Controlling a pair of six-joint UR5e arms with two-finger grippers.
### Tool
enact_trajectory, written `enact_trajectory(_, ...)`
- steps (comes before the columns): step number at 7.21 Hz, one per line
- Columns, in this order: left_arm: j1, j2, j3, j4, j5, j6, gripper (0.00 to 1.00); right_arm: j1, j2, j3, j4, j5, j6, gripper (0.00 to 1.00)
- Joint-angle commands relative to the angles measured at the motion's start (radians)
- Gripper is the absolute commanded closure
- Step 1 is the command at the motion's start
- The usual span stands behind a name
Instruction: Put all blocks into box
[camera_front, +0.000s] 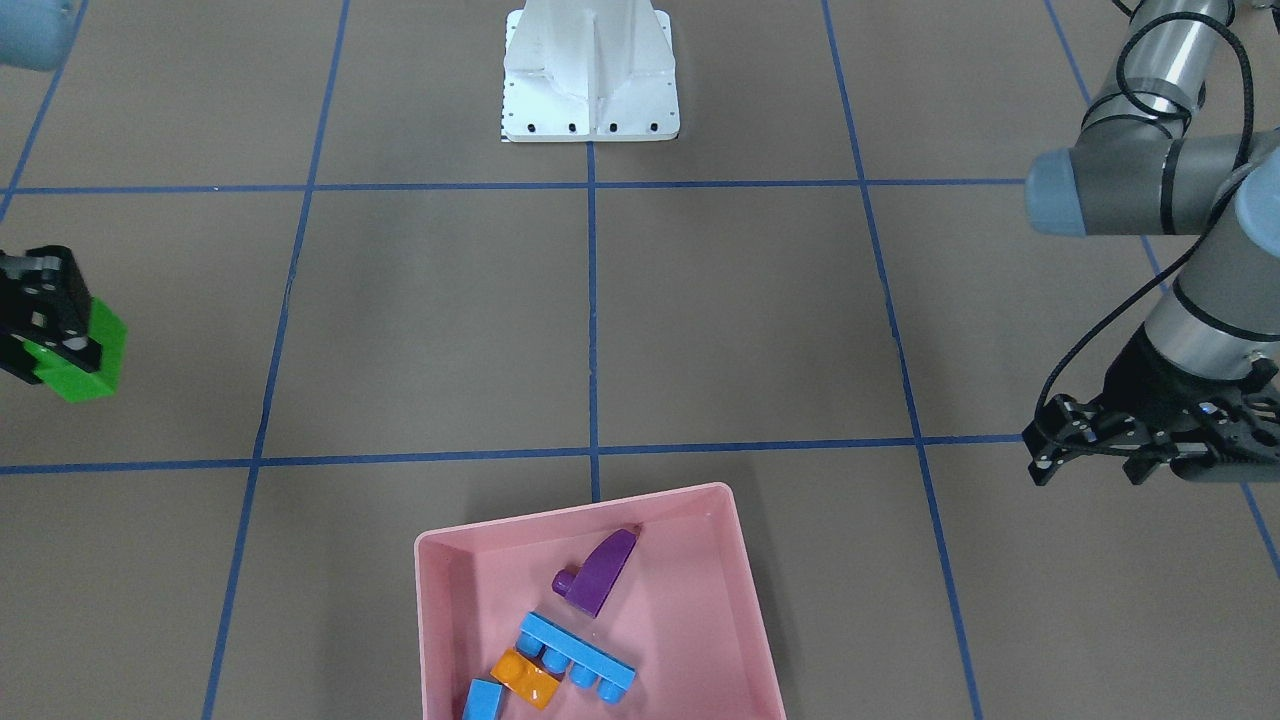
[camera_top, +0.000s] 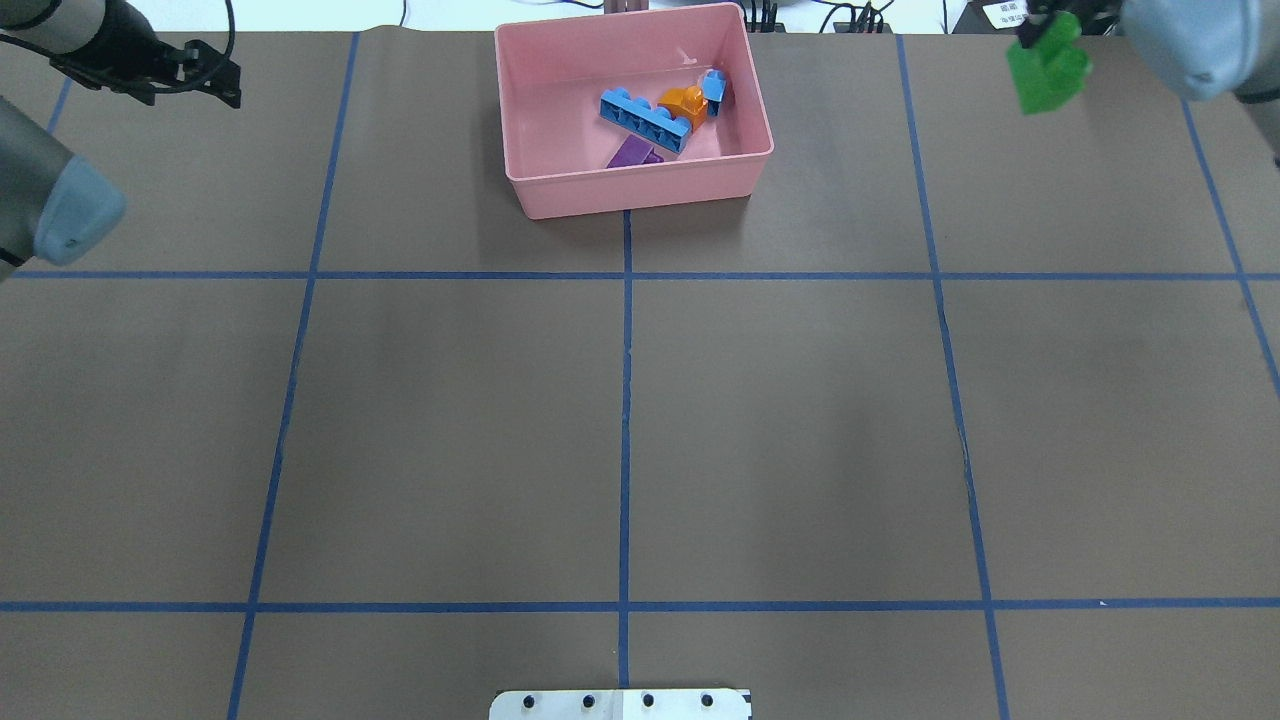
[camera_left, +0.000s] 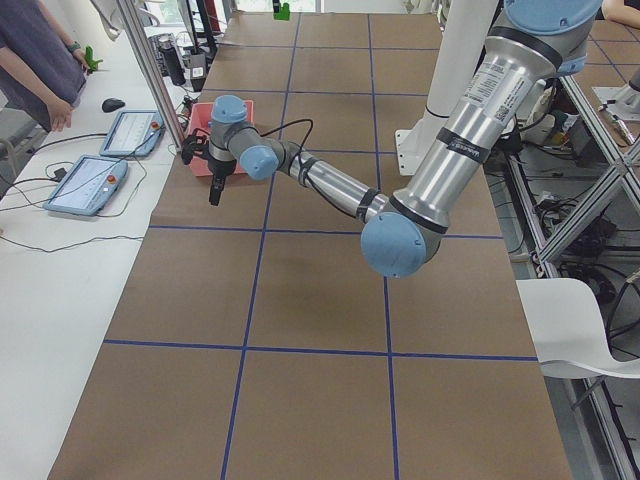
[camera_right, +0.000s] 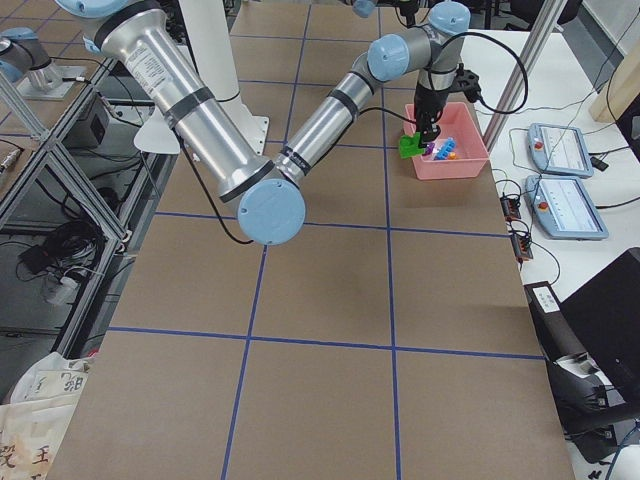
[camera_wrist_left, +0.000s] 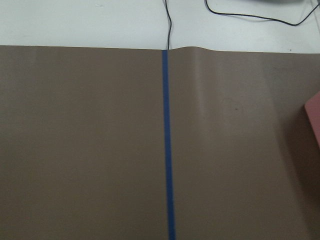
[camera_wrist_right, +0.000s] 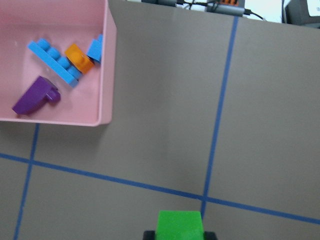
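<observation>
**Front-facing view:** the right gripper (camera_front: 62, 345) enters at the left edge, its fingers clamped on the green block (camera_front: 95, 350). It holds the block clear of the table (camera_front: 740, 320), evidently so it can travel without dragging. The box (camera_front: 432, 640) sits at bottom centre and contains the purple sloped block (camera_front: 600, 572), the long blue block (camera_front: 578, 655), the orange block (camera_front: 525, 680) and the small blue block (camera_front: 483, 700), the last three touching. The left gripper (camera_front: 1090, 470), at the right edge, appears to have its fingers apart with nothing between them. It sits well away from the box, probably to leave the approach free. **Overhead view:** the box lies at top centre, the green block at upper right, well apart from the box's wall, and the left gripper at upper left. **Left side view:** the near arm reaches toward the far table edge beside the box, and no grip can be judged here. **Right side view:** the green block seems to sit just beside the box, probably an effect of the viewing line. **Left wrist view:** only the table, a blue tape line (camera_wrist_left: 167, 150) and a pink sliver of the box at the right edge appear, with no fingers in shot. **Right wrist view:** the green block sits at bottom centre between dark fingertips, with the box at upper left. Judged from this, the green block is the last one out, and what is left is a carry over the rim and a release.
</observation>
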Motion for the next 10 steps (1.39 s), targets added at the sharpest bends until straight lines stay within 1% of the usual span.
enact_trajectory(1,-0.027,0.080,0.010,-0.001,0.006,0.178,0.00,-0.107,0.194,-0.271,0.213,-0.074,0.194,1.00)
enact_trajectory(2,-0.042,0.095,0.019,0.001,0.031,0.258,0.00,-0.147,0.263,-0.402,0.317,-0.104,0.262,1.00)
enact_trajectory(3,-0.053,0.117,0.031,0.001,0.033,0.327,0.00,-0.174,0.288,-0.486,0.407,-0.148,0.297,1.00)
enact_trajectory(4,-0.060,0.127,0.047,-0.001,0.032,0.370,0.00,-0.202,0.315,-0.582,0.522,-0.173,0.335,1.00)
enact_trajectory(5,-0.060,0.140,0.048,-0.002,0.030,0.376,0.00,-0.228,0.331,-0.658,0.630,-0.204,0.371,1.00)
enact_trajectory(6,-0.062,0.141,0.048,-0.004,0.032,0.377,0.00,-0.274,0.350,-0.733,0.714,-0.277,0.373,1.00)
enact_trajectory(7,-0.060,0.157,0.057,-0.014,0.032,0.384,0.00,-0.311,0.383,-0.803,0.773,-0.318,0.376,1.00)
enact_trajectory(8,-0.062,0.163,0.059,-0.014,0.032,0.419,0.00,-0.326,0.406,-0.853,0.808,-0.351,0.392,1.00)
enact_trajectory(9,-0.062,0.164,0.064,-0.014,0.032,0.419,0.00,-0.326,0.412,-0.873,0.825,-0.353,0.393,1.00)
enact_trajectory(10,-0.062,0.163,0.070,-0.014,0.030,0.421,0.00,-0.326,0.414,-0.873,0.827,-0.353,0.394,0.82)
